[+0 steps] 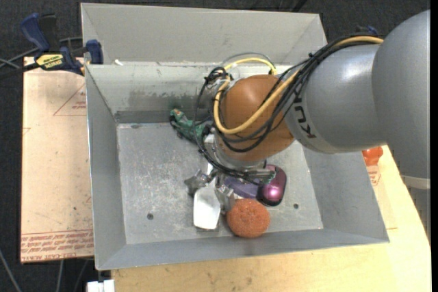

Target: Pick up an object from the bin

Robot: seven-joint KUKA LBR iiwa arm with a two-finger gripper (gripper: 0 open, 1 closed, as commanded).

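Grey arm (356,99) enters from the right above the bin (102,167) and covers much of its right half. At the wrist sits a rounded orange-brown cover (250,123), looped with black and yellow cables (220,121); cover and cables hide the middle of the bin floor and most of what lies beneath. Below the cover, the gripper (211,184) reaches down near the front centre of the floor. How far the gripper is open cannot be told, and nothing can be seen held in it.

Directly below the gripper lies a white block (206,213), small, smooth and roughly oblong, with its long side pointing from the gripper toward the front wall. Whether the gripper touches its upper end cannot be told. Just beside the block, on its right, rests a rough reddish-orange ball (247,219). Behind the ball, partly under the cover, lies a glossy magenta and purple thing (273,188). A green thing (183,122) lies near the back wall, left of the cover, well apart from the block.
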